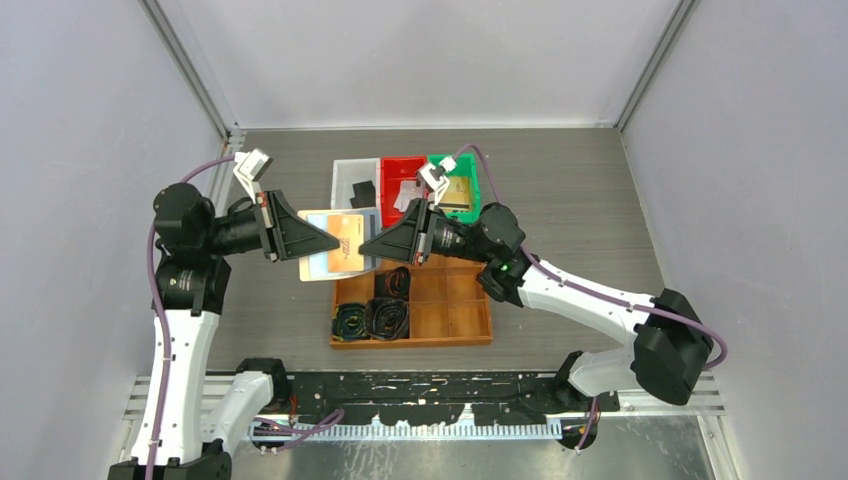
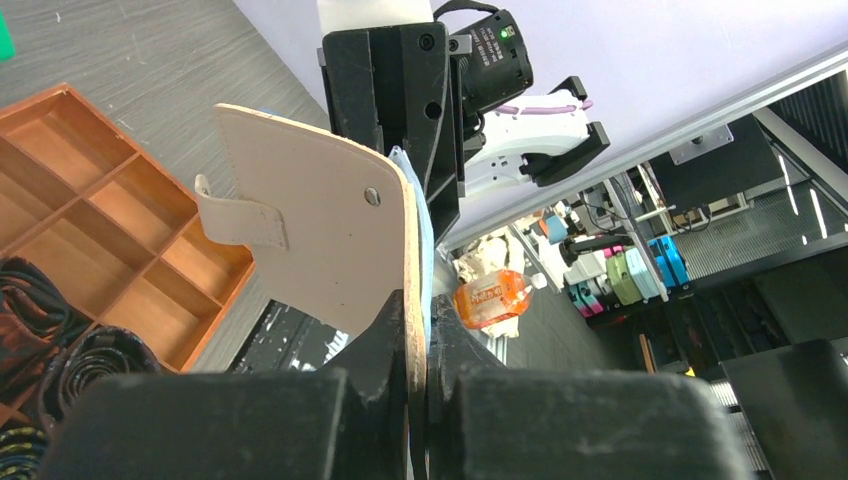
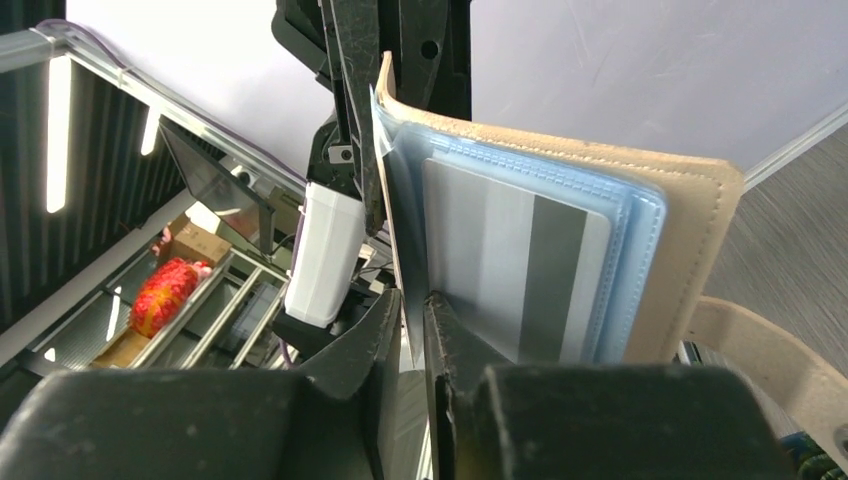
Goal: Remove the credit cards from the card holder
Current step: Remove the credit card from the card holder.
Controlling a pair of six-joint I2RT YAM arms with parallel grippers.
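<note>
Left gripper (image 1: 333, 240), with right gripper (image 1: 364, 244) still part open opposite, clamps an edge of the open holder (image 1: 322, 262), which is in the air by the tray (image 1: 455, 315) of belts (image 1: 388, 318). Bins (image 1: 400, 168) stand behind. A grey card (image 3: 520, 270) sits pocketed.

There are two arms, and each has one gripper. Between them is one card holder (image 1: 322, 255). Behind it stand three small bins: one white bin (image 1: 345, 166), one red bin (image 1: 402, 162) and one green bin (image 1: 476, 192). There is one wooden tray (image 1: 450, 318), with three coiled belts (image 1: 390, 318) in it. I can count four cards: one grey card (image 3: 500, 270), one white card (image 1: 405, 197), one orange card and one gold card (image 1: 458, 195).
</note>
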